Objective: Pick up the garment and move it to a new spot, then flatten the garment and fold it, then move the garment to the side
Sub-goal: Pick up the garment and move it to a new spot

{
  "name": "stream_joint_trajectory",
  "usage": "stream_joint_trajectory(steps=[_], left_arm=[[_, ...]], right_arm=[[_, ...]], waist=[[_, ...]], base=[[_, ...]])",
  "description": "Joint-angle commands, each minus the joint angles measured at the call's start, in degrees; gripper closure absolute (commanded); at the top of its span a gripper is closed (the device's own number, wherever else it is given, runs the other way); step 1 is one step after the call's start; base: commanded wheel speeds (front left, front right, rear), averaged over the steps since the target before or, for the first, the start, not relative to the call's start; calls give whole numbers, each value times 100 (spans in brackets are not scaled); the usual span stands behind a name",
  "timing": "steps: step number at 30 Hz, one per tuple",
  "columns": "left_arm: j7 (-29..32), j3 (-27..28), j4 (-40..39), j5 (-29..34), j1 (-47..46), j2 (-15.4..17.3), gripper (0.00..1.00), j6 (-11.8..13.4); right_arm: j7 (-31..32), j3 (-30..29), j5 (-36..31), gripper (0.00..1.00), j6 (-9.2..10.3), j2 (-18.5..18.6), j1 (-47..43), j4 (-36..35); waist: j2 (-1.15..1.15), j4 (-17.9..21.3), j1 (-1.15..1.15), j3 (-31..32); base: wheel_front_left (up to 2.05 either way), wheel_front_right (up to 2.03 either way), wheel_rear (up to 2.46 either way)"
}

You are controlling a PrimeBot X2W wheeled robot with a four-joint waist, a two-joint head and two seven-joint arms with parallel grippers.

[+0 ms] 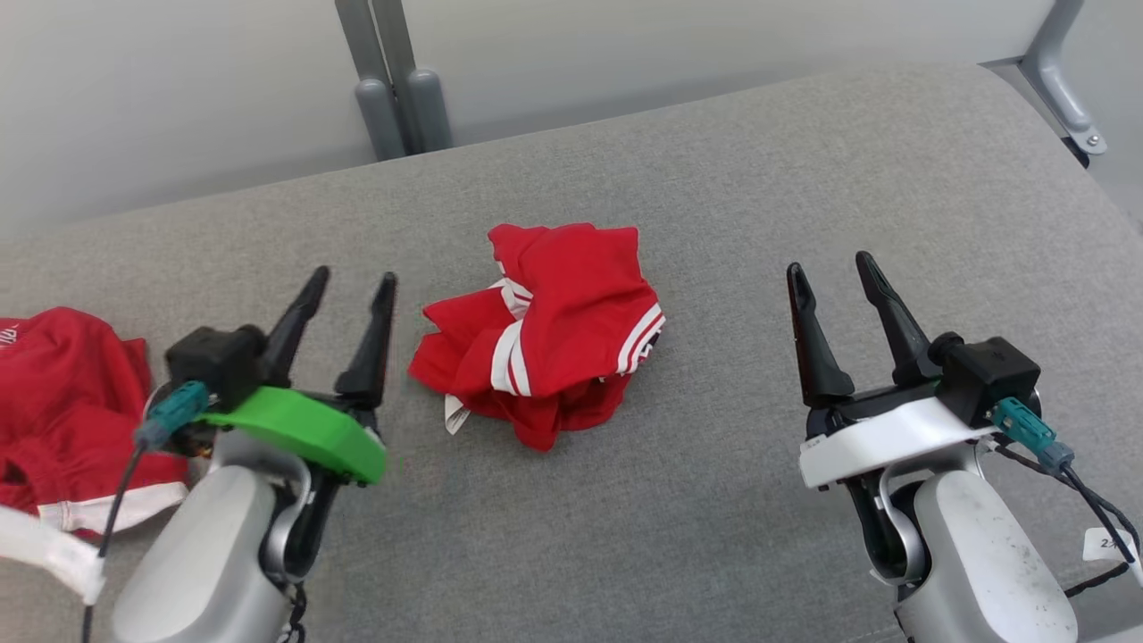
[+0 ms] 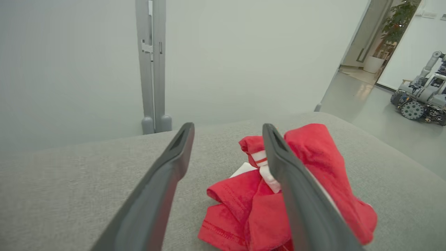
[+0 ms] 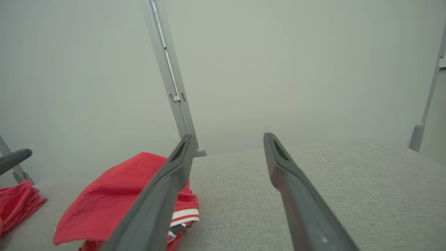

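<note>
Both pincers are wide open and holding nothing. Left gripper (image 1: 354,275) hovers well above the grey fabric tabletop (image 1: 732,179), fingers well apart and pointing away from the robot, with the crumpled red garment (image 1: 554,330) just to its right and not touching it. Right gripper (image 1: 829,263) is the same deal, fingers spread, but it sits well apart from the garment on the other side, with bare grey fabric between them.

So the garment is lying roughly mid-table between the two grippers, closer to the left one. It's balled up in a heap, red with white stripe trim showing in a few places, and a little white tag (image 1: 455,415) pokes out at its near-left edge.

From the left wrist view the right-hand finger (image 2: 299,195) overlaps the heap, though I can't tell if it actually touches.

Off at the far left edge of the table there's a second red garment (image 1: 62,384) with a white hem, also rumpled. Two grey posts (image 1: 393,89) stand behind the table against a pale wall. Beyond the table the left wrist view catches another wheeled robot (image 2: 418,101) parked on the floor.
</note>
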State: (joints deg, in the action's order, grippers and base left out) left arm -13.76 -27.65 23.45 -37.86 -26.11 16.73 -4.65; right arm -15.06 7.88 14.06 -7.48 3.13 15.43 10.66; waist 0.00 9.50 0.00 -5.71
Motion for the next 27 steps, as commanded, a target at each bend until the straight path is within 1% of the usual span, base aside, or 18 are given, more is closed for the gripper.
stream_joint_trajectory(steps=[1,4,8,11,14,17,19,20,24,27], left_arm=[[-49,120,-125,-40,190,94,0,99],[-101,447,-449,-48,567,323,0,373],[-145,864,-895,-5,1099,448,0,697],[-144,1175,-1233,165,1418,459,0,841],[-140,1536,-1539,396,1801,303,0,952],[-138,1852,-1776,651,2120,109,0,994],[-138,2004,-1927,905,2345,-108,0,1000],[-138,2062,-2018,949,2457,-274,0,959],[-139,2379,-2176,1267,2721,-667,0,803],[-139,2527,-2151,1453,2771,-862,0,639]], right_arm=[[-17,-10,39,0,-3,35,-94,-26],[-17,-47,43,0,-3,42,-149,-39],[-17,-99,20,0,-3,65,-228,-66],[-17,-137,-2,0,-3,67,-262,-86],[-17,-205,-4,0,-3,55,-347,-82],[-17,-228,8,0,-3,40,-406,-89],[-17,-229,4,0,-3,35,-454,-93],[-17,-225,-3,0,-3,33,-474,-100],[-17,-206,-8,0,-3,53,-483,-124],[-17,-150,-8,0,-3,85,-485,-124]], waist=[[0,-123,0,112],[0,-195,0,167],[0,-283,0,201],[0,-338,0,195],[0,-367,0,196],[0,-360,0,190],[0,-348,0,186],[0,-342,0,177],[0,-320,0,144],[0,-330,0,121]], base=[[0,0,0],[0,0,0],[0,0,0],[0,0,0],[0,0,0],[0,0,0],[0,0,0],[0,0,0],[0,0,0],[0,0,0]])
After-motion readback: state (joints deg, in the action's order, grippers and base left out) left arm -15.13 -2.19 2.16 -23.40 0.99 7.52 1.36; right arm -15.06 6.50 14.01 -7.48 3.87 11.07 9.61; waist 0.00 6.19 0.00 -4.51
